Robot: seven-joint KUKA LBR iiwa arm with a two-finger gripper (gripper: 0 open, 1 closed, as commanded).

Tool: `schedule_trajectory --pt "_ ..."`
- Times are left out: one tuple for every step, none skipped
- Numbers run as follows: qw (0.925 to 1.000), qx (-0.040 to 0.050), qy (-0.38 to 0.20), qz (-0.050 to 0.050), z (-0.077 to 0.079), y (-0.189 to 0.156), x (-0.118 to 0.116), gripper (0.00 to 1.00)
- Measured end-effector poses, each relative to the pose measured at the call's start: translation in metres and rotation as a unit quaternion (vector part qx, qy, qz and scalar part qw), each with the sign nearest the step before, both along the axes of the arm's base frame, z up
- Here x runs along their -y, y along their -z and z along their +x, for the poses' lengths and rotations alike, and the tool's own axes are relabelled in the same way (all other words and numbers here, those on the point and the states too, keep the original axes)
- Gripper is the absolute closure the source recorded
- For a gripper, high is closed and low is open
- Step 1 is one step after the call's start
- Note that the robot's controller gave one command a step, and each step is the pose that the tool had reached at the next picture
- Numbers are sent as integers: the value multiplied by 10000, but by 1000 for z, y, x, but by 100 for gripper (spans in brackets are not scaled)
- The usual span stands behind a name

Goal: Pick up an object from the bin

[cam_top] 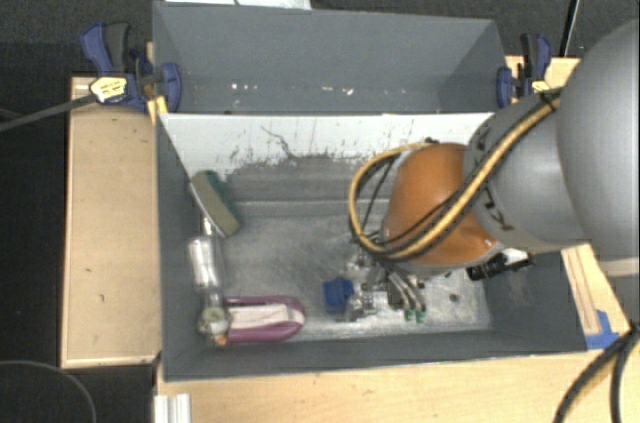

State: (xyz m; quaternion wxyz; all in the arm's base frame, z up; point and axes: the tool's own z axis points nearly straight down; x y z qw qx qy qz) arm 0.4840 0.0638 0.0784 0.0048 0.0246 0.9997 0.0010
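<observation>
The claw (385, 299) is hanging low in the bin (290, 246) beside a small blue block (338, 293); apart or together, I cannot tell.

no readable text, labels (or numbers)

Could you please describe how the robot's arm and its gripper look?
The arm is thick, rounded and smooth, in plain grey. At its wrist sits a glossy orange dome-shaped cover. Black cables and a yellow cable loop around it. The gripper is small, silvery metal with dark parts.
</observation>
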Motion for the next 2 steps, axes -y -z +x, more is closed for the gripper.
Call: schedule_trajectory --pt "10000 2 -44 1 2 -124 -12 100" --pt "9981 -17 -610 -7 -2 -144 -24 100"
